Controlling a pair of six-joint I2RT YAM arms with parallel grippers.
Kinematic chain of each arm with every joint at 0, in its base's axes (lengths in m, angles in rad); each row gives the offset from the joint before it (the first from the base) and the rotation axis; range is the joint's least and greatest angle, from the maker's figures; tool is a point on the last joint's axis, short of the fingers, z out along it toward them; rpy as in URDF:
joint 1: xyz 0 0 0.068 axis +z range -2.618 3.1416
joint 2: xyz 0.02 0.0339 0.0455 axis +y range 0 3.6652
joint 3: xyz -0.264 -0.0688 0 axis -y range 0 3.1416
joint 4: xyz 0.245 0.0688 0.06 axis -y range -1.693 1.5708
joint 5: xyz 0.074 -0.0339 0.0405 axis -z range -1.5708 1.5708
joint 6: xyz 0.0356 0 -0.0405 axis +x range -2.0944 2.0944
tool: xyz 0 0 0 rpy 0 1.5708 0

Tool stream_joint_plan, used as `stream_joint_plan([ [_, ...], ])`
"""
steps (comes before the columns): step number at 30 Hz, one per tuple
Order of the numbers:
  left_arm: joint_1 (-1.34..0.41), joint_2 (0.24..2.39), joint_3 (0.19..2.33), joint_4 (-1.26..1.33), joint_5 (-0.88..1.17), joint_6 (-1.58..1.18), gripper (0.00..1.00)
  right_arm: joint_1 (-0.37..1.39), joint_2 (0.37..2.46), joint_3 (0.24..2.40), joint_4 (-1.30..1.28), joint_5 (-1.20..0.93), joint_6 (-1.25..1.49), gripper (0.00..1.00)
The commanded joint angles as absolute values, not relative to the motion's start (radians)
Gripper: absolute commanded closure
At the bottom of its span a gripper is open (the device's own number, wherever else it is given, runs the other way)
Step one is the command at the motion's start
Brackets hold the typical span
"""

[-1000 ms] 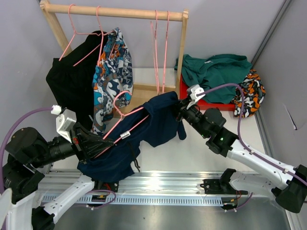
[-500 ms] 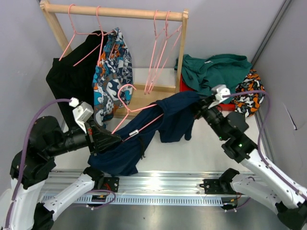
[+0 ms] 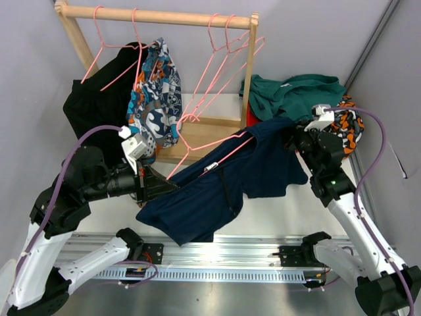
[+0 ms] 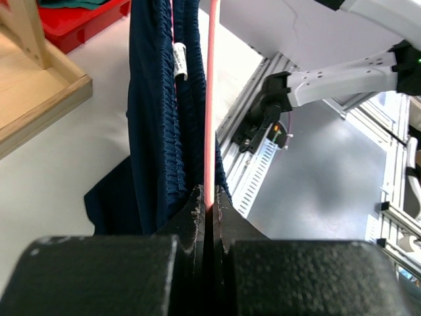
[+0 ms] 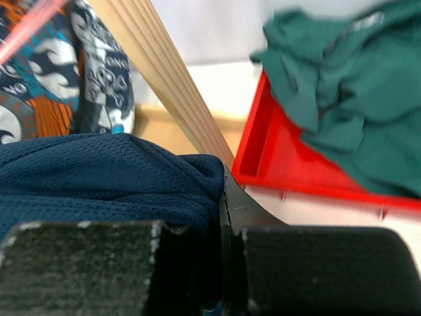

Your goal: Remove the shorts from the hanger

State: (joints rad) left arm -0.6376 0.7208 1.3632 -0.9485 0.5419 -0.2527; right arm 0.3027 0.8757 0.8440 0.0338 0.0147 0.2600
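The navy shorts (image 3: 217, 191) hang stretched between my two grippers on a pink hanger (image 3: 210, 153) held above the table. My left gripper (image 3: 163, 186) is shut on the hanger's bar (image 4: 211, 99), with the navy shorts (image 4: 158, 131) draped beside it. My right gripper (image 3: 294, 133) is shut on the navy shorts (image 5: 112, 178) at their right end. Black shorts (image 3: 99, 105) and blue-orange-white patterned shorts (image 3: 154, 99) hang on the wooden rack (image 3: 158, 14). Teal green shorts (image 3: 293, 95) and black-orange-white patterned shorts (image 3: 345, 128) lie at the back right.
Two empty pink hangers (image 3: 220, 46) swing on the rack's rail at the right. A red tray (image 5: 289, 158) sits under the teal shorts, beside the rack's right post (image 3: 250, 72). A grey wall runs along the right side.
Both arms have moved right and back, pulling the navy shorts and hanger towards the red tray. The shorts have spread wider, and the empty hangers on the rail have turned.
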Motion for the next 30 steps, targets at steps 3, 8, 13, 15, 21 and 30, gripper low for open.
stream_joint_plan([
  [3, -0.652, 0.675, 1.401, -0.996, 0.557, -0.245, 1.00, 0.210, 0.926, 0.888, 0.014, 0.233, 0.296, 1.00],
  [8, -0.653, 0.675, 1.414, -1.000, 0.549, -0.244, 1.00, 0.157, 0.976, 0.905, -0.055, 0.244, 0.353, 1.00],
  [13, -0.658, 0.663, 1.417, -0.999, 0.537, -0.245, 1.00, -0.024, 1.025, 0.922, -0.109, 0.134, 0.434, 1.00],
  [15, -0.658, 0.666, 1.425, -1.003, 0.531, -0.242, 1.00, -0.035, 1.019, 0.908, -0.097, 0.111, 0.431, 1.00],
  [21, -0.658, 0.696, 1.446, -1.011, 0.505, -0.235, 1.00, -0.032, 0.994, 0.868, -0.084, 0.048, 0.443, 1.00],
  [30, -0.658, 0.816, 1.480, -0.959, 0.201, -0.255, 1.00, 0.519, 0.733, 0.732, 0.077, -0.180, 0.247, 1.00],
])
